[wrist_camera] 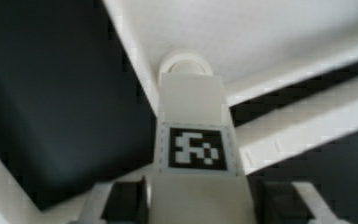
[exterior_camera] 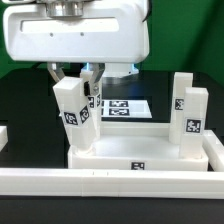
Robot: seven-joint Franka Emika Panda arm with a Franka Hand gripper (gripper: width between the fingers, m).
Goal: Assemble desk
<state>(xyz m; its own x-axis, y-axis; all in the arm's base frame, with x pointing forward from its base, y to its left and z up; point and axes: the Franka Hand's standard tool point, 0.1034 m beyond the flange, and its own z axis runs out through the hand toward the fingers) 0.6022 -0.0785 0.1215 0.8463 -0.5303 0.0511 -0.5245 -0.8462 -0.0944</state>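
In the exterior view, the claw is hanging under the big white wrist housing and is clamping a white block leg between its two dark fingers, near the leg's upper end. This held leg is tilting, its top leaning toward the exterior view's left, while its lower end is sitting at the desk top near the left corner on the exterior view's left side. The desk top is lying on the black tabletop, a little short of the long white border rail at the near edge. A second leg is standing upright at the corner on the exterior view's right. The marker board is lying flat farther back, behind the desk top.

In the wrist view, the held leg is running away from the camera with its tag facing up, and the fingers are pressing on both of its sides. Whether its far end is already in a socket I cannot tell.

My reading is that the step in hand is fitting this leg into its corner socket. The next move seems to call for bringing the leg upright over the socket, then turning or pressing it home without shoving the desk top out of place.
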